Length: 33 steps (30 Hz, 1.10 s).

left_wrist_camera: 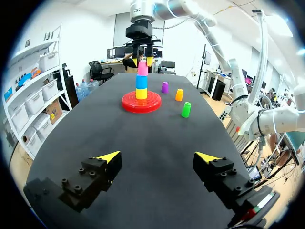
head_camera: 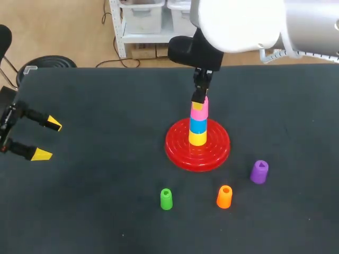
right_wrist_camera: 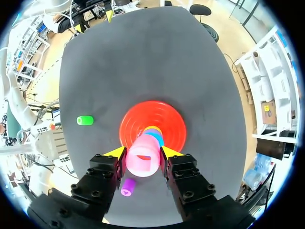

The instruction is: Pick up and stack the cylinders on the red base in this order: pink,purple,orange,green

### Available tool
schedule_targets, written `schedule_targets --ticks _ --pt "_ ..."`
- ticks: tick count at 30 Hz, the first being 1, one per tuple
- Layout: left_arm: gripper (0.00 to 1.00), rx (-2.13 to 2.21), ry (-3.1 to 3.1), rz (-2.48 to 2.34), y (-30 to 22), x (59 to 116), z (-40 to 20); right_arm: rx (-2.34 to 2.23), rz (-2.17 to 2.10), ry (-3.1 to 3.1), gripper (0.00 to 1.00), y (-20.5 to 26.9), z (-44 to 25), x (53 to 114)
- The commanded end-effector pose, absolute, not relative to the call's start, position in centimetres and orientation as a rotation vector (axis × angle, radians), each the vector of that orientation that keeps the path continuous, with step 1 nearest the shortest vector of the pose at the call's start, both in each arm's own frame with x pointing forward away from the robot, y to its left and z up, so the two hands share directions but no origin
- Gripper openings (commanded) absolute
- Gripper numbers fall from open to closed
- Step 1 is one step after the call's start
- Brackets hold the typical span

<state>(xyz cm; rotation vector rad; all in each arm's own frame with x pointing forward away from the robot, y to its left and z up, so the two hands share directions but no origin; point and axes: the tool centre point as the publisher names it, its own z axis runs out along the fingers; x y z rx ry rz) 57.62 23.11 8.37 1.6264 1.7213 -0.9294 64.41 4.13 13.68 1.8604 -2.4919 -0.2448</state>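
On the red base [head_camera: 180,151] stands a stack: a yellow cylinder [head_camera: 197,138], a blue one [head_camera: 198,125], and the pink cylinder [head_camera: 199,111] on top. My right gripper [head_camera: 200,98] comes down from above, shut on the pink cylinder [right_wrist_camera: 142,161], one finger on each side. The purple cylinder [head_camera: 259,171], the orange cylinder [head_camera: 224,196] and the green cylinder [head_camera: 166,199] stand on the table in front of the base. My left gripper [head_camera: 47,139] is open and holds nothing, far off at the table's left edge. In its wrist view the left gripper [left_wrist_camera: 159,160] faces the distant stack.
The table top [head_camera: 95,201] is dark, with wide bare room between the left gripper and the base. In the right wrist view the purple cylinder [right_wrist_camera: 127,186] lies under the gripper and the green cylinder [right_wrist_camera: 85,120] off to one side of the base [right_wrist_camera: 157,114].
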Motion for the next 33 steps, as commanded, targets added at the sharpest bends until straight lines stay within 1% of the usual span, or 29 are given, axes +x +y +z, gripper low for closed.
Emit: schedule_targets --ticks 1,26,33 --pt "1.0 1.627 1.717 -0.93 23.2 57.7 8.3 1.858 -0.25 -2.488 0.0 4.2 13.5 64.6" --pt "1.0 1.627 1.717 -0.93 23.2 57.7 8.3 1.856 -0.244 -2.445 0.0 4.4 12.4 64.5" --pt "1.0 1.627 1.717 -0.93 23.2 57.7 8.3 1.866 -0.233 -2.445 0.0 4.4 13.1 64.2"
